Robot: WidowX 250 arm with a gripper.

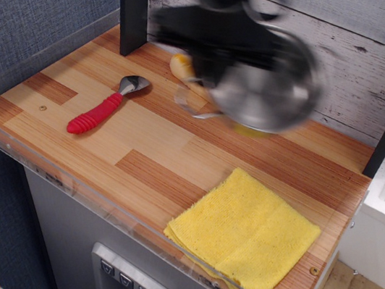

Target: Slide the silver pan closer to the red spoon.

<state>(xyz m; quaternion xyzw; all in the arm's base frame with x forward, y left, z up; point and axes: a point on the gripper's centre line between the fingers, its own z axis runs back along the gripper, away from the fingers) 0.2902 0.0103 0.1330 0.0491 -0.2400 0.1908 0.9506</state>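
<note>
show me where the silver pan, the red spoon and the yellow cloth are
silver pan (270, 91): only camera view, on its blurred steel body, held above the counter.
red spoon (96, 114): only camera view, on the ribbed red handle.
yellow cloth (248, 230): only camera view, at the middle of the folded cloth.

The spoon (104, 109) lies on the table (161, 154) at centre left; the pan (268, 83), blurred, hangs at upper centre; the cloth (246, 231) lies lower right.

Black gripper (209, 63), motion-blurred, looped dark cable
</note>
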